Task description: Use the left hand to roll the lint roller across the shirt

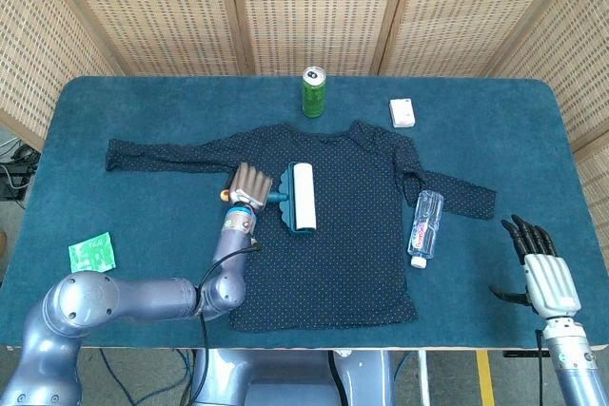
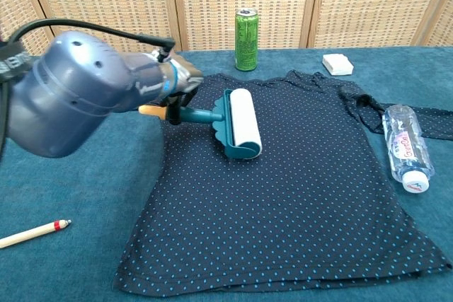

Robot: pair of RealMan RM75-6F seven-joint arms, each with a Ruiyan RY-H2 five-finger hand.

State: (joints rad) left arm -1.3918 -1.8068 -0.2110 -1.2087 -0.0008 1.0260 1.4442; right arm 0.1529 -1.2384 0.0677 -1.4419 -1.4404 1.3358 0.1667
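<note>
The shirt (image 1: 328, 225) lies flat on the blue surface (image 1: 143, 111), dark with small dots, its sleeves spread to left and right; the lint roller (image 1: 303, 197) rests on the shirt's left chest area, its white roll lying near-to-far and its teal frame and handle running off to the left. The left hand (image 1: 247, 183) grips that handle, fingers wrapped around it; in the chest view the hand (image 2: 180, 90) is in sight at the end of the grey forearm, and the handle's teal shaft and an orange end show below it; the roller (image 2: 239, 124) itself is plain to see there. The right hand (image 1: 538, 268) hovers or rests at the near right corner of the surface, well apart from the shirt, holding nothing, its dark fingers extended and apart; whether it touches the surface cannot be told, and its arm is cut off at the lower edge.

A green can (image 1: 313, 92) stands upright just beyond the collar; a small white box (image 1: 402, 112) lies to the right of it; a clear bottle (image 1: 424, 226) lies on its side against the shirt's right edge, beside the right sleeve, its label too small to read. A green packet (image 1: 92, 254) lies near the left edge; a pencil-like stick (image 2: 34, 233) shows only in the chest view, cut off at the left edge.
</note>
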